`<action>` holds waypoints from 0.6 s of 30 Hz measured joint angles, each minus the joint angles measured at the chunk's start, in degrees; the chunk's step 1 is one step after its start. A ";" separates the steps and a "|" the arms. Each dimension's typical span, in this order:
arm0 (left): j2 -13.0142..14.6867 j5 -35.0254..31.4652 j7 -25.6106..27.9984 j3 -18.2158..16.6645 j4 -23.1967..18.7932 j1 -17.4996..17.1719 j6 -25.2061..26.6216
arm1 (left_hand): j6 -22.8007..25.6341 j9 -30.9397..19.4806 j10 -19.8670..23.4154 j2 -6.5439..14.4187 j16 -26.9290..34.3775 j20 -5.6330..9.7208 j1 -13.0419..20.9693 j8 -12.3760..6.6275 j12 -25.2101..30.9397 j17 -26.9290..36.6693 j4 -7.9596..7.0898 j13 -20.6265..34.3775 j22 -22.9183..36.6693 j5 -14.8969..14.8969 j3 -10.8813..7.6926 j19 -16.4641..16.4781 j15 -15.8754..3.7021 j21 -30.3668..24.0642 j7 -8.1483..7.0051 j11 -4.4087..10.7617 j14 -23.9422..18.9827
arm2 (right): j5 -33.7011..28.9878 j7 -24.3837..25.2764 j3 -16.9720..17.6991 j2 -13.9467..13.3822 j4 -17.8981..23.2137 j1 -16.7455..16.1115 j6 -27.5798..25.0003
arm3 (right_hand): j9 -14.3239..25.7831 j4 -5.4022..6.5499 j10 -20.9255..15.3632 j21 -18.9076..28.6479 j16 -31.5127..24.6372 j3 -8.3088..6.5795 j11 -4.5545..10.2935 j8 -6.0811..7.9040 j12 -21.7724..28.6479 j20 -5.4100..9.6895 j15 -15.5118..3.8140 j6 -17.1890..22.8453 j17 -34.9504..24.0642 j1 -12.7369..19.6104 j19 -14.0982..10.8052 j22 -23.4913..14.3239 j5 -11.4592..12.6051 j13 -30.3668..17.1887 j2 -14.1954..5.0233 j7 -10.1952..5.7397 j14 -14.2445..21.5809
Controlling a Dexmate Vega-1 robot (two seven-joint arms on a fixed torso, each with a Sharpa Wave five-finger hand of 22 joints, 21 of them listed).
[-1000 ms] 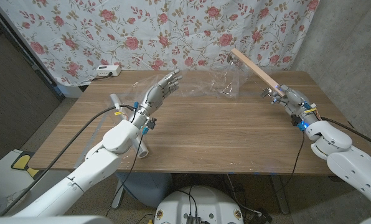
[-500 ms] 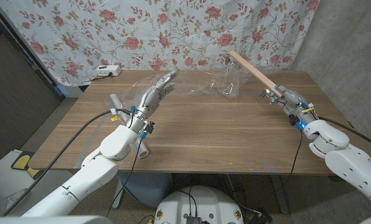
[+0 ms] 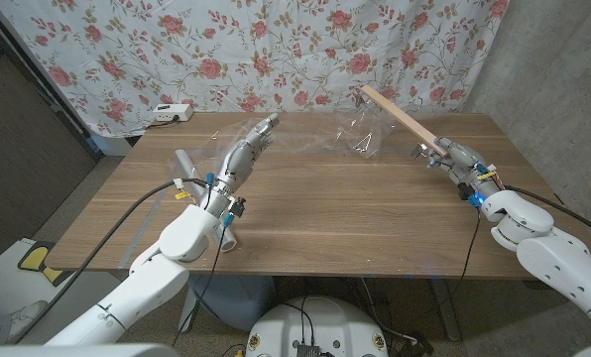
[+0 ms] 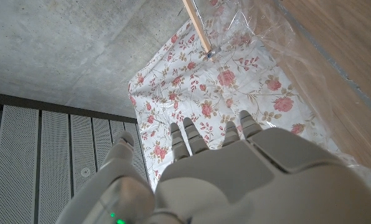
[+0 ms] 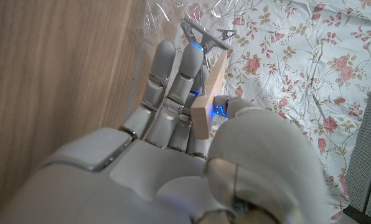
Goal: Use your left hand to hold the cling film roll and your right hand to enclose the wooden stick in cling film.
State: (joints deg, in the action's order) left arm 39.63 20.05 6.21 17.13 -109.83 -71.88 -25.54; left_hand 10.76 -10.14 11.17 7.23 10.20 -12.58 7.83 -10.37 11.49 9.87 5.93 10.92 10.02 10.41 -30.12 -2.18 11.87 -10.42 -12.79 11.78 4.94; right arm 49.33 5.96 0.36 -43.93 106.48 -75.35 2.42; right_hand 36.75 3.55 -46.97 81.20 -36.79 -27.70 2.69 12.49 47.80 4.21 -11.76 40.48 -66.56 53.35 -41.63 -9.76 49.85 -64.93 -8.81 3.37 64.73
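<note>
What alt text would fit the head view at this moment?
The right hand grips a wooden stick raised over the wooden table, its far end caught in crumpled cling film. The left hand reaches forward, fingers extended, with film stretched towards the stick before a floral curtain.

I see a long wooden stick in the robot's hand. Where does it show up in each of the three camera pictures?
Head view: the wooden stick slants up from the right hand, upper right.
Left wrist view: its far end at top centre, film around it.
Right wrist view: its near end between the fingers, centre.
Shared landmark: the floral cloth behind the table.
</note>
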 measured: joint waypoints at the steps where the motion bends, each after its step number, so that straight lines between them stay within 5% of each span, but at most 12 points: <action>1: -0.08 0.02 -0.01 -0.08 0.00 -0.17 -0.16 | 0.13 0.00 0.00 0.00 0.00 0.00 0.00 0.00 0.00 0.00 0.02 0.00 0.00 0.00 -0.02 0.00 0.00 0.00 0.12 0.00 0.00 | 0.03 0.01 -0.07 -0.07 -0.01 0.05 -0.08 | 0.00 -0.77 -0.03 0.00 0.00 -0.77 0.01 0.04 0.00 0.00 0.00 0.07 0.00 -0.08 0.00 0.00 0.00 -0.11 -0.02 -0.07 0.00; 18: -1.58 -2.13 2.89 -2.48 -2.06 -4.21 -2.62 | 0.79 0.00 -0.01 -0.22 0.22 0.00 -0.22 0.00 0.00 0.01 0.33 0.01 -0.01 0.00 -1.75 0.01 -0.32 0.00 0.18 -0.01 -1.99 | 0.14 -0.04 -1.34 -0.71 -0.52 1.54 -1.09 | 0.05 -0.85 -0.50 0.00 0.00 -0.84 -0.09 0.04 -0.23 0.00 -0.03 0.16 -0.01 -0.16 0.01 0.01 -0.02 -0.13 0.02 -0.17 0.43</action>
State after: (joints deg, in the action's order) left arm 38.05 17.92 9.10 14.65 -111.89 -76.10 -28.17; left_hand 11.55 -10.14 11.16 7.00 10.42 -12.58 7.61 -10.37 11.49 9.88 6.26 10.93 10.01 10.41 -31.87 -2.17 11.55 -10.42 -12.61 11.77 2.95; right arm 49.47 5.93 -0.98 -44.64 105.96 -73.81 1.33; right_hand 36.80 2.70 -47.47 81.20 -36.79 -28.55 2.59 12.53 47.57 4.21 -11.79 40.63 -66.57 53.18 -41.62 -9.75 49.82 -65.07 -8.79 3.20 65.16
